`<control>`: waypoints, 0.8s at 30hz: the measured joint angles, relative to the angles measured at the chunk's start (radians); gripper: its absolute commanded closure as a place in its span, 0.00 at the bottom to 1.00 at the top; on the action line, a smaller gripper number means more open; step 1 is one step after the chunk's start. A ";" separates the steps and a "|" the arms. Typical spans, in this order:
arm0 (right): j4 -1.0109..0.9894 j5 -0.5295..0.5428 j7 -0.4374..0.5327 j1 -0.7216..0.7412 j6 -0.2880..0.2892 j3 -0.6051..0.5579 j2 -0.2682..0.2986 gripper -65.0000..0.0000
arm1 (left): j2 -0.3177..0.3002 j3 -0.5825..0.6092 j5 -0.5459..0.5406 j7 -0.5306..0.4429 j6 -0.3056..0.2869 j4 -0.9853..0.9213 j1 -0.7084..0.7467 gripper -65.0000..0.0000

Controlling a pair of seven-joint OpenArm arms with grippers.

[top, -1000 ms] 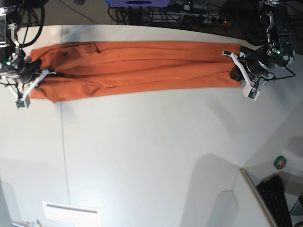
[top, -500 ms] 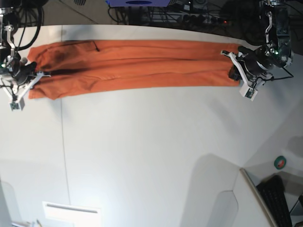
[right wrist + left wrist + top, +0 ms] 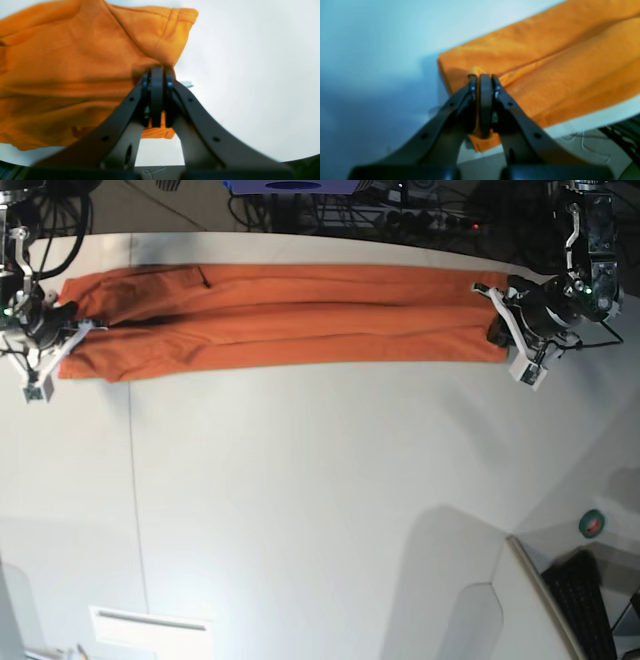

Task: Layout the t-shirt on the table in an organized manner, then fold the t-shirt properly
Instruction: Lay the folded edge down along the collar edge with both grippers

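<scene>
Base view: t-shirt point(image 3: 320, 325) on table point(image 3: 300, 480), lengthwise across upper part of view. Left gripper point(image 3: 483, 80) at t-shirt's view-right end; right gripper point(image 3: 161, 72) at view-left end. Seam point(image 3: 136, 480) crosses table near view-left end, passing under t-shirt. Slotted part point(image 3: 150, 622): lower left, beside seam. Round object point(image 3: 592, 523): lower right, above keyboard-like object point(image 3: 580, 605). Exact identity of both: indeterminate.
</scene>
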 measured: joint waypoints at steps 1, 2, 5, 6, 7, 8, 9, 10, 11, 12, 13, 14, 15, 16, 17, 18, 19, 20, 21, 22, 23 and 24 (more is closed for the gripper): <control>0.000 0.000 0.003 0.003 0.000 0.000 0.000 1.00 | 0.002 0.000 0.000 0.000 0.000 0.000 0.003 1.00; 0.000 0.001 0.005 0.005 0.000 0.000 -0.001 1.00 | 0.002 0.000 0.000 0.003 0.000 -0.001 0.006 1.00; 0.000 0.000 0.006 0.003 0.000 0.000 -0.003 1.00 | 0.002 0.000 0.000 0.002 0.000 -0.001 0.005 1.00; 0.000 0.000 0.006 0.002 0.000 0.000 -0.002 1.00 | 0.002 0.000 0.000 0.002 0.000 -0.001 0.006 1.00; 0.000 0.000 0.006 0.002 0.000 0.000 -0.002 1.00 | 0.002 0.000 0.000 0.002 0.000 -0.001 0.006 1.00; 0.000 0.000 0.006 0.002 0.000 0.000 -0.002 1.00 | 0.002 0.000 0.000 0.002 0.000 -0.001 0.006 1.00; -0.001 0.000 0.006 0.002 0.000 0.000 -0.003 1.00 | 0.002 0.000 0.000 0.002 0.000 -0.001 0.006 1.00; -0.001 0.000 0.006 0.002 0.000 0.000 -0.003 1.00 | 0.002 0.000 0.000 0.002 0.000 -0.001 0.006 1.00; -0.001 0.000 0.006 0.002 0.000 0.000 -0.003 1.00 | 0.002 0.000 0.000 0.002 0.000 -0.001 0.006 1.00; -0.001 0.000 0.006 0.002 0.000 0.000 -0.003 1.00 | 0.002 0.000 0.000 0.002 0.000 -0.001 0.006 1.00; -0.001 0.000 0.006 0.002 0.000 0.000 -0.003 1.00 | 0.003 0.000 0.000 0.002 0.000 -0.001 0.006 1.00; -0.001 0.000 0.002 0.002 0.000 0.000 -0.003 1.00 | 0.003 0.000 0.000 0.003 0.000 -0.001 0.006 1.00; -0.001 0.000 -0.012 0.003 0.000 0.000 -0.003 1.00 | 0.003 0.000 0.000 0.002 0.000 -0.001 0.006 1.00; -0.001 0.000 -0.032 0.004 0.000 0.000 -0.003 1.00 | 0.004 0.000 -0.001 0.002 0.000 -0.001 0.006 0.94; -0.001 0.000 -0.043 0.003 0.000 0.002 -0.005 1.00 | 0.005 -0.005 -0.002 0.003 0.000 -0.001 0.006 0.85; -0.001 0.000 -0.043 0.002 0.000 0.003 -0.005 0.99 | 0.005 -0.007 -0.005 0.003 0.000 -0.001 0.006 0.75; -0.001 0.000 -0.043 0.002 0.000 0.003 -0.005 0.91 | 0.005 -0.009 -0.004 0.004 0.000 -0.001 0.006 0.69; -0.001 0.000 -0.043 0.002 0.000 0.005 -0.005 0.82 | 0.005 -0.010 -0.003 0.004 0.001 -0.001 0.006 0.62; -0.001 -0.001 -0.043 0.002 0.000 0.005 -0.005 0.74 | 0.004 -0.011 -0.004 0.006 0.000 -0.001 0.006 0.56; -0.001 -0.003 -0.042 0.002 0.000 0.005 -0.005 0.68 | 0.005 -0.012 -0.003 0.006 0.000 0.001 0.006 0.52; 0.000 0.000 -0.043 0.002 0.000 0.011 -0.006 0.67 | 0.008 -0.027 -0.005 0.006 0.000 0.003 0.006 0.49; 0.003 0.003 -0.046 0.002 0.000 0.031 -0.012 0.67 | 0.014 -0.051 -0.008 0.007 -0.006 0.010 0.007 0.47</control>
